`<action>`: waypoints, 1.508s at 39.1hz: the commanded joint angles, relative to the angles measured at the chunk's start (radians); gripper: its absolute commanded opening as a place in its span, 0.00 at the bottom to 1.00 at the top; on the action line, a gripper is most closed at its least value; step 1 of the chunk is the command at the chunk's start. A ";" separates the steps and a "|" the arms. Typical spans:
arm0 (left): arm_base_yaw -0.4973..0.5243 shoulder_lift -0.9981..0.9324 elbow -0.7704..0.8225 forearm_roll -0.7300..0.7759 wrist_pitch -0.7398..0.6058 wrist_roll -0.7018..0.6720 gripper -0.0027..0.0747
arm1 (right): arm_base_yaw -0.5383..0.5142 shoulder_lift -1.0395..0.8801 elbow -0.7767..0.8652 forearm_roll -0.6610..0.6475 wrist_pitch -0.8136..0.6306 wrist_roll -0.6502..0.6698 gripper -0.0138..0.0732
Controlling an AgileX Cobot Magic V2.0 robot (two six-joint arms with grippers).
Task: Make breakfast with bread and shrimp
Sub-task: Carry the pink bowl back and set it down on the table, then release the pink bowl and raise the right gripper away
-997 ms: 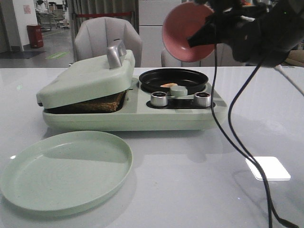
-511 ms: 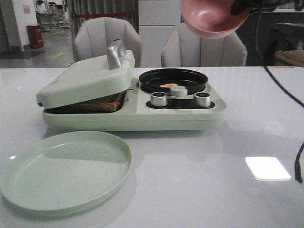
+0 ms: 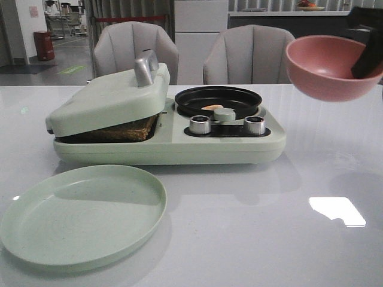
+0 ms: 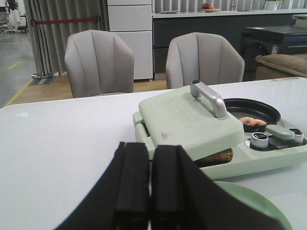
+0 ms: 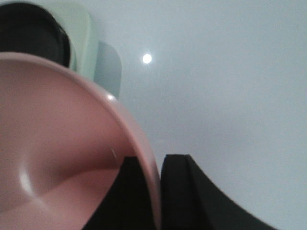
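Above the right side of the white table (image 3: 239, 239), the right gripper (image 5: 156, 201), pinching the pink bowl's (image 3: 329, 66) rim, had swung it away emptied, leaving the shrimp (image 3: 212, 107) in the black pan (image 3: 218, 95).

Glossy white counter (image 3: 251, 239); matt pale-green plastic plate (image 3: 81, 212); shiny metal knobs (image 3: 200, 124); smooth matt pink bowl (image 3: 329, 69) in the right tool (image 5: 156, 191).

I note the pink bowl (image 3: 332, 67), clamped by my right tool (image 5: 154, 191), has swung from above the pan, lower, rightward, now upright.
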State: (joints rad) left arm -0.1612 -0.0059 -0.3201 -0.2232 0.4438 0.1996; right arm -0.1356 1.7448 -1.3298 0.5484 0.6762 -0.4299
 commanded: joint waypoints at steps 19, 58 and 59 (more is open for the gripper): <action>-0.001 0.006 -0.024 -0.009 -0.083 -0.008 0.18 | -0.021 0.149 -0.026 -0.123 0.074 0.000 0.51; -0.001 0.006 -0.024 -0.009 -0.083 -0.008 0.18 | 0.177 -0.620 0.309 -0.097 -0.388 -0.004 0.67; -0.001 0.006 -0.024 -0.009 -0.083 -0.008 0.18 | 0.189 -0.647 0.335 -0.097 -0.412 -0.004 0.67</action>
State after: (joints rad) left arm -0.1612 -0.0059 -0.3201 -0.2232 0.4438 0.1996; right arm 0.0207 1.1967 -1.0489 0.4320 0.4308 -0.4292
